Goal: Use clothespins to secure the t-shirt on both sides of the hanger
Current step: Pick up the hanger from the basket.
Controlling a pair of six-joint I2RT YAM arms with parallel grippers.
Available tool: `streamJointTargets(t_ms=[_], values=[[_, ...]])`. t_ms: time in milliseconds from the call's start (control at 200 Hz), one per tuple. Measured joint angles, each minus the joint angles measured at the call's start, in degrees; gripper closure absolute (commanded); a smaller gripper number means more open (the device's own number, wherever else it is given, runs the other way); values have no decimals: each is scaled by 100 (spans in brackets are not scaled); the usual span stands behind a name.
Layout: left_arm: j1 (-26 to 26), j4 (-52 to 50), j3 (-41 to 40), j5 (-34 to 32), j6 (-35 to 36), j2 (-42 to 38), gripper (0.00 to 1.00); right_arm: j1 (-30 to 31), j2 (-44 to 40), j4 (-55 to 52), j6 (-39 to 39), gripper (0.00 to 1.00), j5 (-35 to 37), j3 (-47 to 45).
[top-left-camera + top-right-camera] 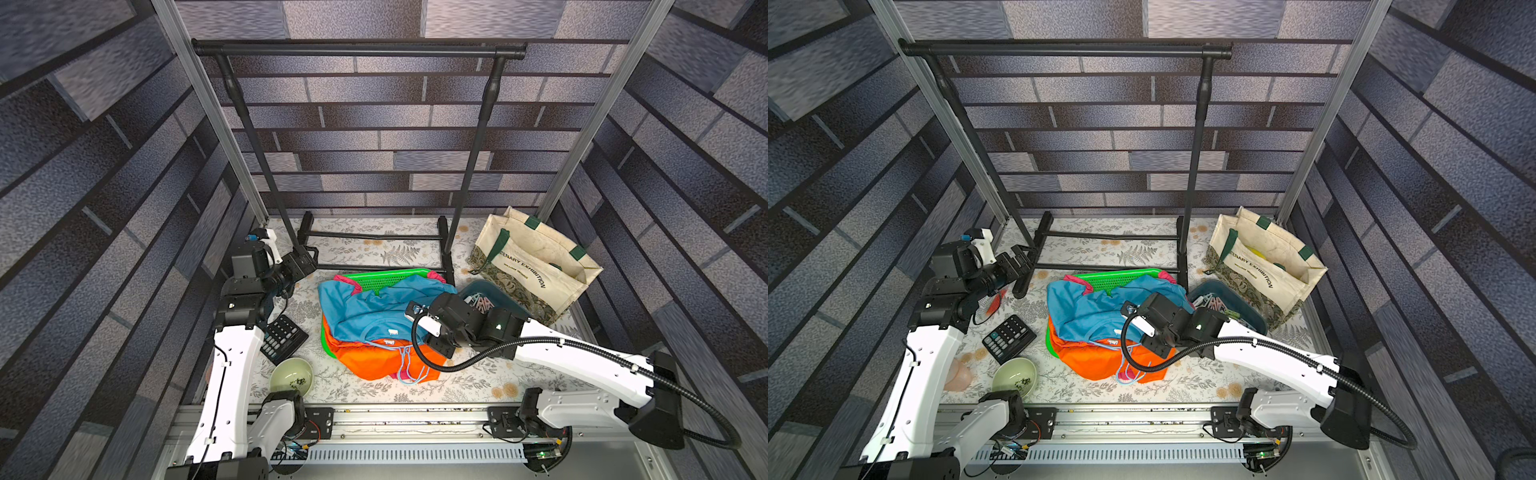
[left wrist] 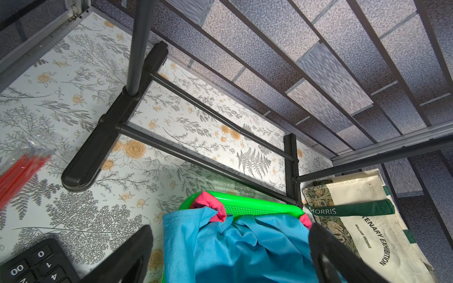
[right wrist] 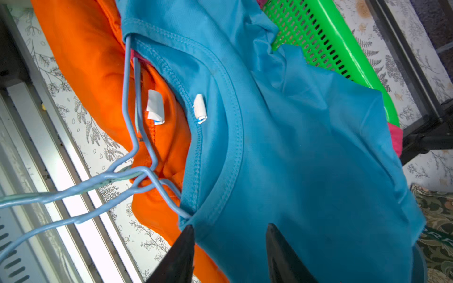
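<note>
The right pincer (image 3: 229, 226) hangs half open over the collar of the blue t-shirt (image 3: 306, 147), with nothing in it that I can see. The left pincer (image 2: 231, 230) stands wide open and empty, off to the side near the clothes rack (image 1: 357, 50).

The wire hanger (image 3: 132, 110) runs into the shirt's neck. No pin is on either shoulder, so both sides remain. The clothespins (image 1: 482, 301) all lie in the teal bin (image 1: 505, 297), just behind the right wrist.

An orange shirt (image 1: 374, 361) lies under the blue one in a green basket (image 1: 386, 277). Tangled hanger hooks may get in the way. A tote bag (image 1: 536, 266), calculator (image 1: 282, 338) and bowl (image 1: 291, 376) sit nearby.
</note>
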Motion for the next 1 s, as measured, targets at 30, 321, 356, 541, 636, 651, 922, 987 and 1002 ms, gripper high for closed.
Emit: streamJointTargets(t_ms=[30, 321, 356, 541, 636, 651, 922, 987, 1002], values=[[9, -20, 11, 39, 2, 37, 0, 50, 39, -13, -59, 48, -2, 4], [229, -415, 608, 695, 4, 828, 0, 326, 470, 138, -662, 64, 153, 9], [236, -455, 693, 802, 4, 970, 0, 326, 544, 232, -721, 66, 197, 9], [221, -706, 785, 1132, 20, 1429, 0, 326, 791, 863, -1034, 78, 345, 15], [188, -820, 787, 1156, 48, 1434, 0, 326, 1102, 870, -1209, 85, 343, 275], [188, -833, 787, 1163, 50, 1432, 0, 326, 1152, 866, -1217, 85, 345, 328], [151, -1075, 800, 1193, 260, 1349, 0, 319, 1429, 960, -1408, 94, 151, 933], [116, -1156, 815, 1165, 317, 1296, 0, 247, 1429, 938, -1405, 96, 37, 1043], [109, -1178, 822, 1154, 337, 1279, 0, 227, 1429, 929, -1403, 97, 4, 1069]])
